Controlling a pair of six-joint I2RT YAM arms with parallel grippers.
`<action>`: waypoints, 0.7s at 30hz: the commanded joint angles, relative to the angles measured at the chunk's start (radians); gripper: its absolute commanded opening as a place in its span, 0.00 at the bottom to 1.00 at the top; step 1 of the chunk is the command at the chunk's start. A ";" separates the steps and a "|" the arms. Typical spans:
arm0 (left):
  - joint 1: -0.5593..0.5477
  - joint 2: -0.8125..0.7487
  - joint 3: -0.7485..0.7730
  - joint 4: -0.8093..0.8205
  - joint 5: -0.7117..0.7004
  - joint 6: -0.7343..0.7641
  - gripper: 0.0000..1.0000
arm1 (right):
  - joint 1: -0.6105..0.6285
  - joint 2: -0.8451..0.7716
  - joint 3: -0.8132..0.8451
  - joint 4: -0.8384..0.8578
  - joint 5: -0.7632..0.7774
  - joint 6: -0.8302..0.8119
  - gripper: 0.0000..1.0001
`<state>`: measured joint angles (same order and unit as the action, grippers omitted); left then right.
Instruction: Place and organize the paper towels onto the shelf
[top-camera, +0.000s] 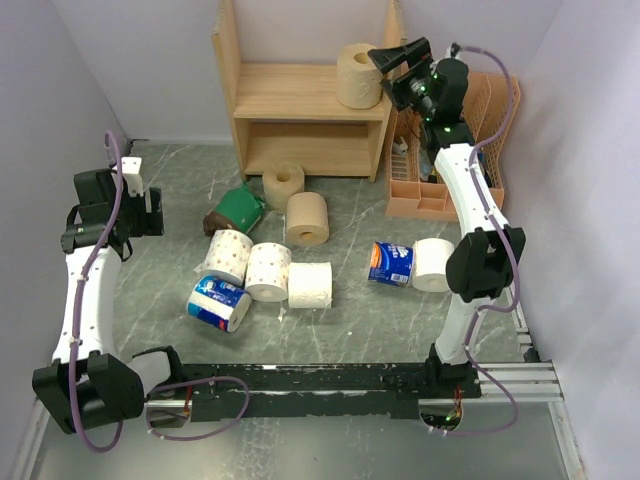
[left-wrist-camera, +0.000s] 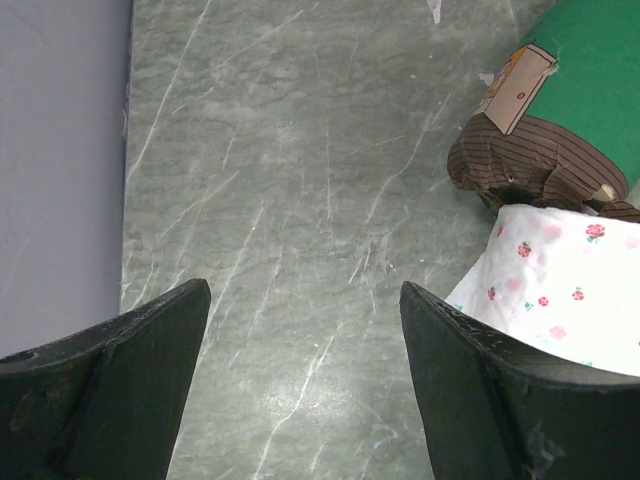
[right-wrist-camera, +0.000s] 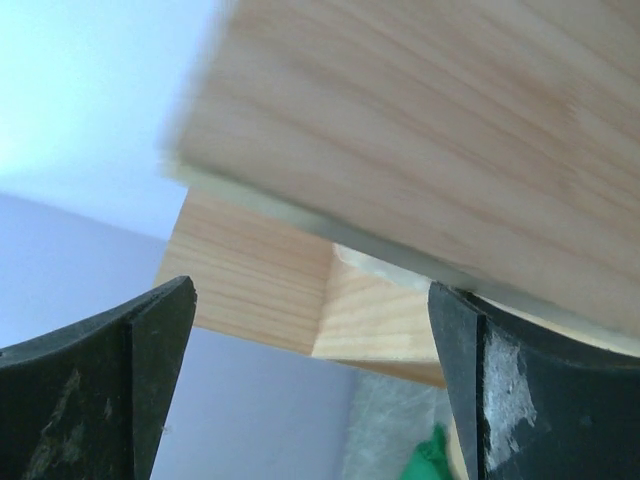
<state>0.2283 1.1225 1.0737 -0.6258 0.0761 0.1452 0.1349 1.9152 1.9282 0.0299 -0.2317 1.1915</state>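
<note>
The shelf (top-camera: 300, 100) stands against the back wall, with one tan roll (top-camera: 358, 75) at the right end of its upper tier. The right gripper (top-camera: 382, 68) hangs just beside that roll, jaws wide and empty, close to the side panel. The left gripper (left-wrist-camera: 305, 300), also wide and empty, hovers over open table (top-camera: 350, 330) near the left wall. The other rolls lie mid-table; the print on each blue-wrapped roll (top-camera: 218, 303) is too small to read.

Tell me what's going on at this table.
Two robot arms are shelving paper rolls. One tan paper roll stands on the upper tier of the light wooden shelf, and the right gripper is open beside it, holding nothing. The left gripper hangs open and empty over the grey marbled table. Nine more rolls are on the table.
</note>
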 joint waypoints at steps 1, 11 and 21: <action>0.009 -0.004 0.024 0.002 0.029 -0.003 0.88 | 0.020 -0.099 0.135 -0.031 -0.040 -0.375 1.00; 0.010 -0.012 0.026 0.008 0.030 -0.003 0.88 | 0.020 -0.381 -0.308 -0.126 -0.579 -0.990 1.00; 0.009 -0.007 0.032 0.000 0.048 -0.001 0.88 | 0.443 -0.413 -0.654 -0.327 0.211 -1.869 0.87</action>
<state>0.2287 1.1175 1.0737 -0.6254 0.0845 0.1452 0.4377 1.4921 1.3754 -0.2375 -0.3302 -0.3111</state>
